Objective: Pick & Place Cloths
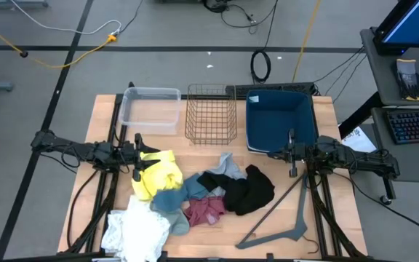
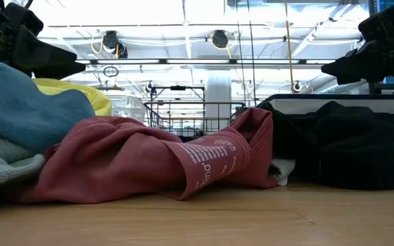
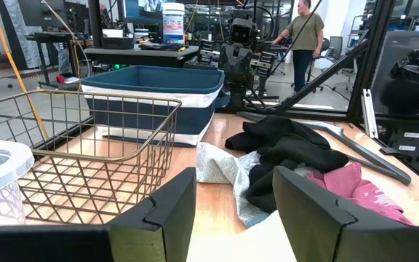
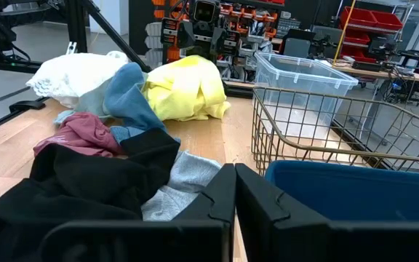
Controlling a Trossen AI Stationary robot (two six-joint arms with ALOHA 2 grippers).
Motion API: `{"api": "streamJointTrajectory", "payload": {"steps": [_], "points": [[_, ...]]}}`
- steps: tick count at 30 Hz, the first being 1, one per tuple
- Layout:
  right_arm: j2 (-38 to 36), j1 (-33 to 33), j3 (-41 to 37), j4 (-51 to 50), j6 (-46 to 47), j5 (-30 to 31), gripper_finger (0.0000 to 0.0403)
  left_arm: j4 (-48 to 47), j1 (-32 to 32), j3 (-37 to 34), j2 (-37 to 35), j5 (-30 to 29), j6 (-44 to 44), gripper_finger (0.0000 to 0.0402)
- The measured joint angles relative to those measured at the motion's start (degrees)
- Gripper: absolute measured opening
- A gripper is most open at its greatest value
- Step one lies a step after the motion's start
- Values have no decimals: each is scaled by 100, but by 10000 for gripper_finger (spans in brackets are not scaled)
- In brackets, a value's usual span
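The cloths lie in a loose heap on the table's near half. They are yellow (image 1: 158,175), white (image 1: 133,229), teal-blue (image 1: 172,198), maroon-pink (image 1: 206,209), black (image 1: 247,189) and light grey (image 1: 228,166). My left gripper (image 1: 138,159) hangs open above the yellow cloth's left edge; in the left wrist view its fingers (image 3: 231,211) stand apart with nothing between them. My right gripper (image 1: 292,161) is shut (image 4: 235,196) and hovers just right of the black cloth (image 4: 86,182), at the blue bin's near edge. In the low view both arms sit high above the heap.
Three containers line the far half: a clear plastic bin (image 1: 150,108), a wire basket (image 1: 211,113) and a blue bin (image 1: 281,120). A grey clothes hanger (image 1: 282,218) lies on the table at the near right. People and equipment stand in the room beyond.
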Motion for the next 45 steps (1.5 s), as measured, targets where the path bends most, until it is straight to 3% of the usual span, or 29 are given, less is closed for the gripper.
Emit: {"api": "streamJointTrajectory", "payload": {"steps": [28,36,45], "points": [[0,-1,0,48,25,-2,4,0,0,0,0,0,-1,184],[0,0,0,49,1286,-2,4,0,0,-1,1,0,-1,184],[0,1,0,121,1351,-2,4,0,-1,0,0,0,0,184]]}}
